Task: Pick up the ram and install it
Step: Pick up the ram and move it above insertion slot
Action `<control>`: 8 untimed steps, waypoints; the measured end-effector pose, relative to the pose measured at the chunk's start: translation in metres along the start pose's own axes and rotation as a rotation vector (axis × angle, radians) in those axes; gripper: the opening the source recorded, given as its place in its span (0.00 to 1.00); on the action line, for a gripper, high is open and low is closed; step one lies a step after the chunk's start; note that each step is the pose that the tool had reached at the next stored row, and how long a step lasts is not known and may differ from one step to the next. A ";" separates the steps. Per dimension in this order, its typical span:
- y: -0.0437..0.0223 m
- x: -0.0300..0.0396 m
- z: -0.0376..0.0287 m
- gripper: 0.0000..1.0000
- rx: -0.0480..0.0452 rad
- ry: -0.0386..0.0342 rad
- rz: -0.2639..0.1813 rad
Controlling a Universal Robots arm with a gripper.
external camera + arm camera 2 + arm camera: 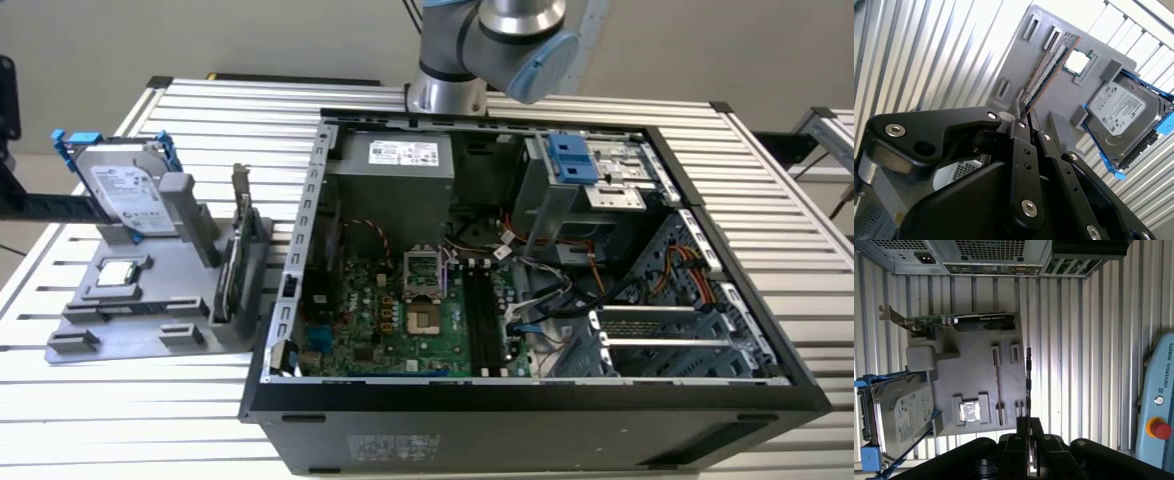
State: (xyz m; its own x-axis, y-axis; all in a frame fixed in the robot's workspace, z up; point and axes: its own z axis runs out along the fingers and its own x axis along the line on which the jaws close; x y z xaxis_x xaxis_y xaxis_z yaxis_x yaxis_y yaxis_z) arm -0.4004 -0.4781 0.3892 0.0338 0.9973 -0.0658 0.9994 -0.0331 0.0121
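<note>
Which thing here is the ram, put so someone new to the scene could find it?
Find the grey parts holder on the slatted table, seen in both wrist views. The ram juts from the tips of the end effector in front of it. Unlike the boxy hard drive with blue rails and the square processor, it is a long thin stick lined with dark chips.

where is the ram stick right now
In the second wrist view the ram is clamped in the end effector, above the grey holder tray, near the processor chip and the hard drive.
</note>
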 end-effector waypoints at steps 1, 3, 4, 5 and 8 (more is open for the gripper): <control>0.0000 0.0000 -0.0007 0.00 0.0000 0.0000 0.000; 0.0000 -0.0001 -0.0017 0.00 0.0000 0.0000 0.000; 0.0000 -0.0001 -0.0022 0.00 0.0000 0.0000 0.000; 0.0000 -0.0002 -0.0027 0.00 0.0000 0.0000 0.000; 0.0001 -0.0003 -0.0043 0.00 0.0000 0.0000 0.000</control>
State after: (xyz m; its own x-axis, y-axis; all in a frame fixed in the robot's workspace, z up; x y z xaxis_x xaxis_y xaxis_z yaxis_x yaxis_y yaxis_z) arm -0.4003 -0.4781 0.3935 0.0338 0.9973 -0.0659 0.9994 -0.0331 0.0120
